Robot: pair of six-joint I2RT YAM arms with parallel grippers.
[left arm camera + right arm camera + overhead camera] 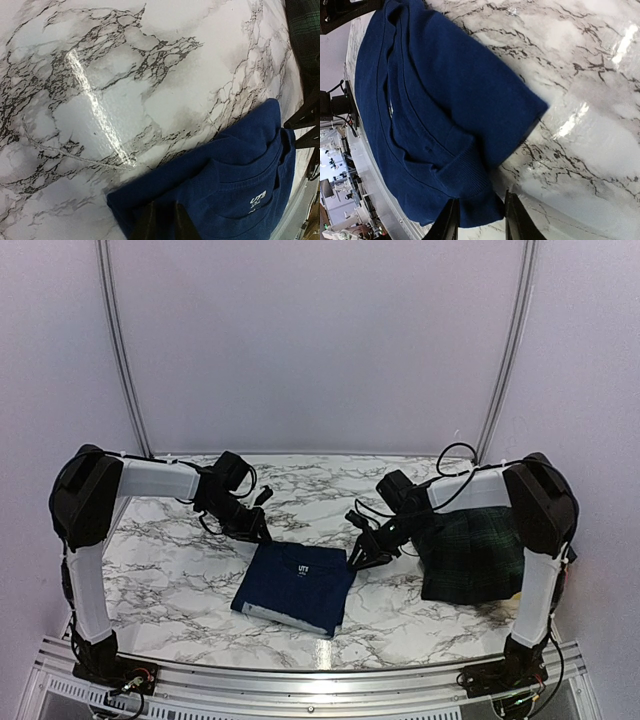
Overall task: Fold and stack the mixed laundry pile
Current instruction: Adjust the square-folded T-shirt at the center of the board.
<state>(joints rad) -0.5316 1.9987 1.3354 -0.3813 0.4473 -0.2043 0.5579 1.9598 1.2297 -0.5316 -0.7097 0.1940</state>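
Note:
A navy-blue cloth (295,585), a folded shirt with a white neck label, lies flat on the marble table (180,570) between the arms. My left gripper (262,532) is down at its far left corner. In the left wrist view the gripper (164,226) has its fingers close together with navy cloth (225,185) pinched between them. My right gripper (355,560) is at the far right corner. There its fingers (480,220) stand apart on either side of the cloth's corner (445,125). A dark green-and-navy plaid garment (475,555) lies at the right, beneath the right arm.
The table's near edge is a metal rail (300,680), just in front of the navy cloth. Pale walls close in the back and both sides. Bare marble (100,100) stretches behind and to the left of the cloth.

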